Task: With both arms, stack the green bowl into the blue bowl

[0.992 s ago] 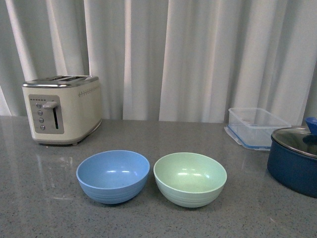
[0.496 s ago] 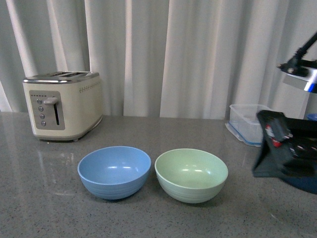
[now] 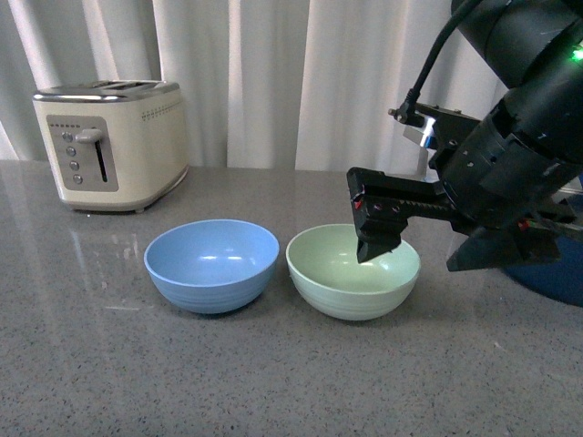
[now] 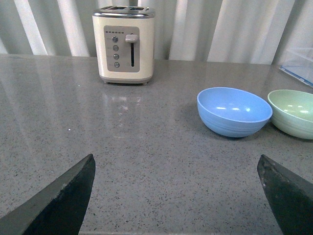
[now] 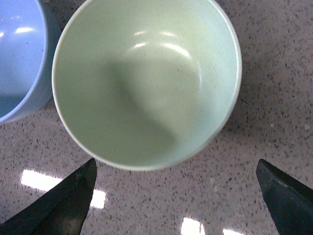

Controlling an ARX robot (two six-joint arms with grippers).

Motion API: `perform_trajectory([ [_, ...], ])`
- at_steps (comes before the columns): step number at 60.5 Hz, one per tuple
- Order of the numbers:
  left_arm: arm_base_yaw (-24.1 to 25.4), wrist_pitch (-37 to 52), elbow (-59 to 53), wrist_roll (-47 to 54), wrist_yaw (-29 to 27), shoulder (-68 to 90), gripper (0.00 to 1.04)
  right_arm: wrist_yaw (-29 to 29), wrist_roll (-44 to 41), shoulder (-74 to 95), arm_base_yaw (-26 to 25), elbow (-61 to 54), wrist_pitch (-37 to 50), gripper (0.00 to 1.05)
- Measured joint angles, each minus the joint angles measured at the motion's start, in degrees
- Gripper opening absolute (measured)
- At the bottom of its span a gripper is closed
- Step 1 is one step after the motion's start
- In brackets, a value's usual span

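The right gripper (image 3: 372, 238) hangs over the green bowl (image 3: 353, 284), its fingers spread wide and holding nothing. The blue bowl (image 3: 211, 266) sits just beside it at nine o'clock. A toaster (image 3: 109, 146) stands at eleven o'clock. The left gripper (image 4: 176, 161) is wide too, over the grey table (image 4: 146, 186).

The green bowl (image 3: 335, 293) is pale mint, the blue bowl (image 3: 211, 269) light sky-blue, both plain with faint ridges low down. The tabletop (image 3: 273, 382) is grey with fine dark speckles. The toaster (image 3: 141, 155) is cream with a grey panel and silvery top. The curtain (image 3: 264, 82) is white. The fingers (image 5: 66, 203) are black.
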Motion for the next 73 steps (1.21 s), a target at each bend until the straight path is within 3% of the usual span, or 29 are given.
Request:
perform_trajectory([
  [25, 0.0, 0.0, 0.0, -0.02, 0.0, 0.0, 0.98, -1.14, -1.97, 8.24, -1.75, 8.52, -0.33, 0.95],
  [62, 0.0, 0.0, 0.0, 0.0, 0.0, 0.0, 0.98, -3.41, -4.48, 11.02, -4.26, 7.02, 4.85, 0.95],
  [73, 0.0, 0.0, 0.0, -0.02, 0.0, 0.0, 0.98, -3.91, -4.74, 11.58, -4.39, 5.9, 6.51, 0.7],
])
